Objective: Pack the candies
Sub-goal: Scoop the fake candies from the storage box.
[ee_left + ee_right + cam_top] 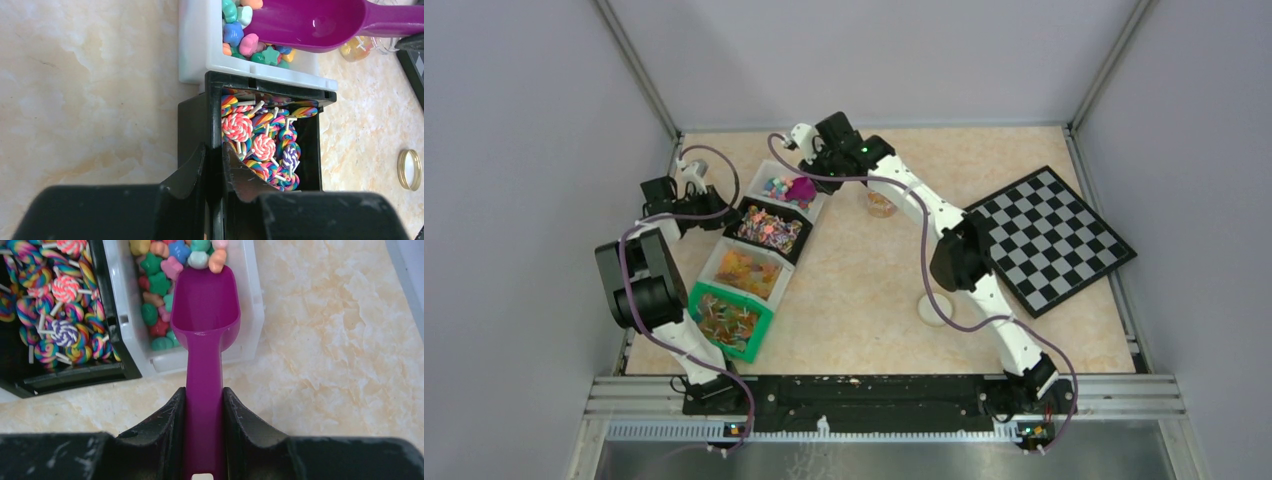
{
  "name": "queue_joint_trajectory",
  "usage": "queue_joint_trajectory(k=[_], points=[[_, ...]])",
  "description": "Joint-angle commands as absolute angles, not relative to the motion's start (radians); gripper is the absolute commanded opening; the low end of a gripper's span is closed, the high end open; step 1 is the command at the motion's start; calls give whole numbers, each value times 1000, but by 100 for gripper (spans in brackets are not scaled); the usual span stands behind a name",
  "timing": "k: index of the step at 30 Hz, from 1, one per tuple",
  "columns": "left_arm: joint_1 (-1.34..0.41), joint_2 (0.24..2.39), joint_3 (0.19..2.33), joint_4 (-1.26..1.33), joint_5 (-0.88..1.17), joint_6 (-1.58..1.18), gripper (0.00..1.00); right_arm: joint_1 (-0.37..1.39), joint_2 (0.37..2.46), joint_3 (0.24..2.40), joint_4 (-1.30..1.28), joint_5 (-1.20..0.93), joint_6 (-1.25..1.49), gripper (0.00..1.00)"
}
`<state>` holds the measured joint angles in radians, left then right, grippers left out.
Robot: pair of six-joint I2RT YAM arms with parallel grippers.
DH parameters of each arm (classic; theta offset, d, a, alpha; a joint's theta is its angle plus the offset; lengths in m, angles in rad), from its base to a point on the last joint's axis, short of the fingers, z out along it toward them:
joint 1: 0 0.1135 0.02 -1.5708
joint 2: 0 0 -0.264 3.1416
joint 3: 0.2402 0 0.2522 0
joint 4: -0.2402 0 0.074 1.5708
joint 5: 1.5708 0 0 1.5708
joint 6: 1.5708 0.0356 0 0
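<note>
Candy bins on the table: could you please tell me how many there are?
4, in a diagonal row on the left: a white bin farthest back, then a black bin, a second white bin, and a green bin at the near end. None appears hidden.

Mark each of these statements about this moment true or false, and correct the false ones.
1. The right gripper holds the scoop by its handle. True.
2. The scoop is heaped full of candies. False: its bowl is almost empty, and only its tip is among the candies.
3. The left gripper clamps a wall of the black bin. True.
4. The black bin holds star-shaped pieces. False: it holds swirl lollipops.
5. The chessboard lies on the left side. False: it lies on the right side.
</note>
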<state>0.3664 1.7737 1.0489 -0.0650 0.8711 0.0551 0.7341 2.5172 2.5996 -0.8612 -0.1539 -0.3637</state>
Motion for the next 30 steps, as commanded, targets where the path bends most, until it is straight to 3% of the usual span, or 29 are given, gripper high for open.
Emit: queue_joint_trajectory(k=[1,9,16,30], points=[[341,1693,1045,-8,993,61,0,721,2548,2637,-714,-198,-295,0],[339,1695,1049,-16,986,67,0,705,2557,2570,-578,-283,-225,0],[341,1694,1048,-7,914,19,0,677,2477,2293,-340,-389,-185,0],[365,1671,1049,-8,785,2,0,653,2422,2130,-198,-437,-173,0]])
